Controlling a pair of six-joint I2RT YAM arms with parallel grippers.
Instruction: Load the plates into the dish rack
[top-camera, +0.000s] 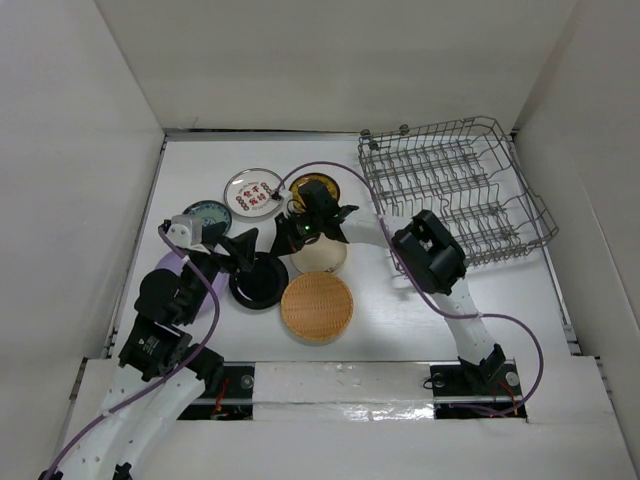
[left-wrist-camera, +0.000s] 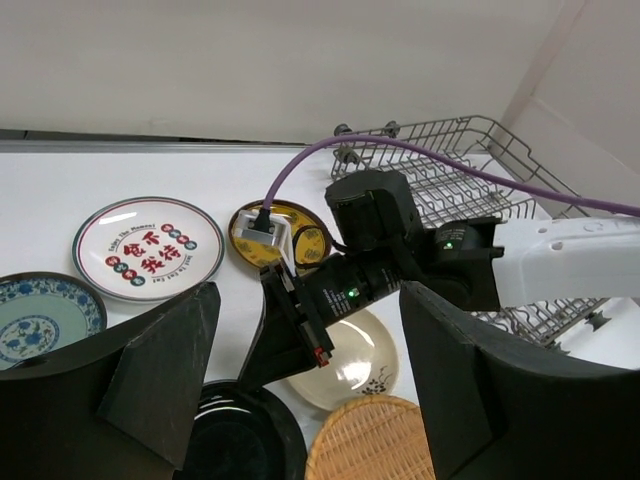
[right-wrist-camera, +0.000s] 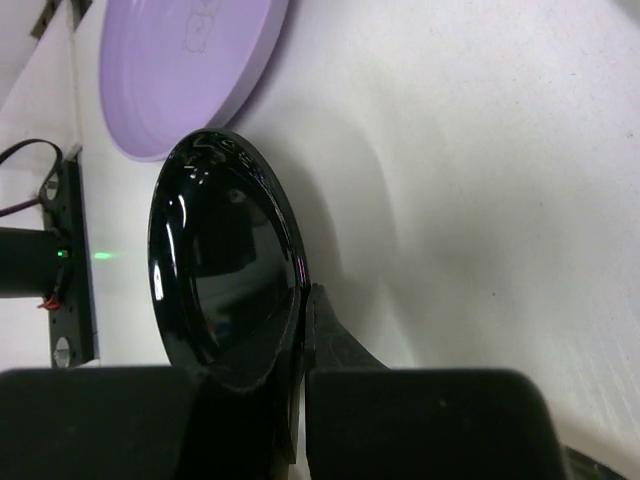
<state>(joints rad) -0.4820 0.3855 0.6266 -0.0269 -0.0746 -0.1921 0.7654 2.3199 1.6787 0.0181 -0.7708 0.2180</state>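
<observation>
The black plate (top-camera: 258, 282) lies on the table in front of the left arm. My right gripper (top-camera: 287, 250) reaches left across the table and is shut on this plate's right rim; the right wrist view shows both fingers (right-wrist-camera: 340, 345) pinching the glossy black plate (right-wrist-camera: 220, 280). My left gripper (top-camera: 238, 248) is open and empty high above the table, well above the right gripper. The grey wire dish rack (top-camera: 455, 185) stands at the back right with no plates in it.
A woven orange-tan plate (top-camera: 316, 307) and a cream plate (top-camera: 322, 256) lie beside the black one. The white plate with red marks (top-camera: 253, 192), the dark yellow plate (top-camera: 318, 185) and the teal plate (top-camera: 208, 215) lie behind. The lavender plate (right-wrist-camera: 180, 70) lies under the left arm.
</observation>
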